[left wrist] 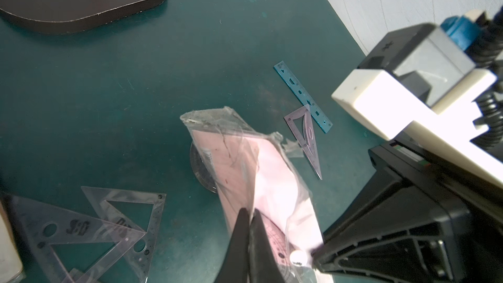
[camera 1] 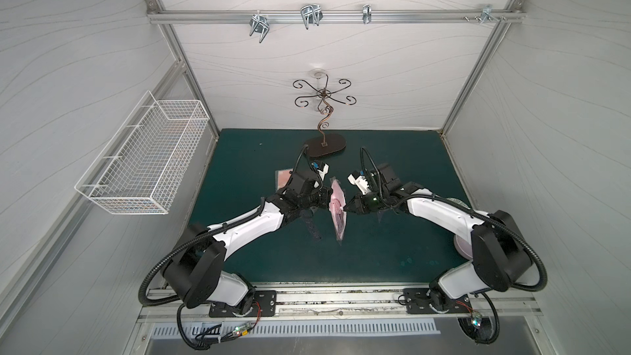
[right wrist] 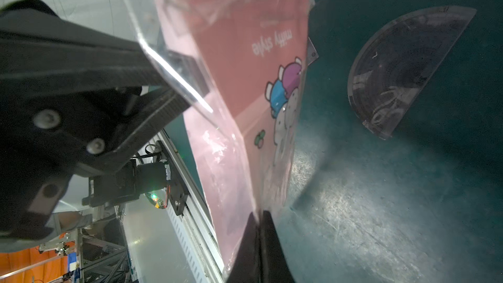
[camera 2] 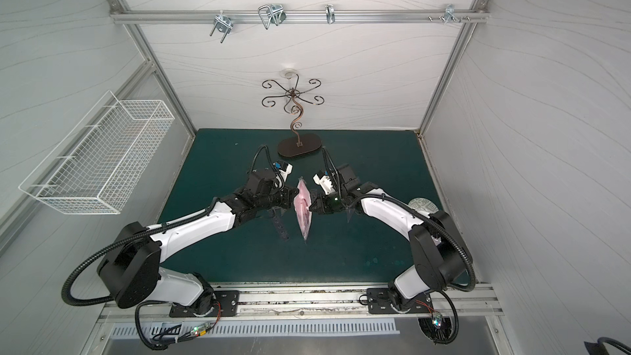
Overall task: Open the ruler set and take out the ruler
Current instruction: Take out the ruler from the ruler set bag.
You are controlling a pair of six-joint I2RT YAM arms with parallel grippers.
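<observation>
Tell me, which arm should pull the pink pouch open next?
Probably the right. Both pinch the pink pouch, but the right gripper sits beside its white snap; the left gripper grips the pouch's body and can steady it.

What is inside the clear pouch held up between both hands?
A pink printed card fills the pouch; a curved degree scale shows through the plastic beside the left hand. Anything behind the card is covered.
</observation>
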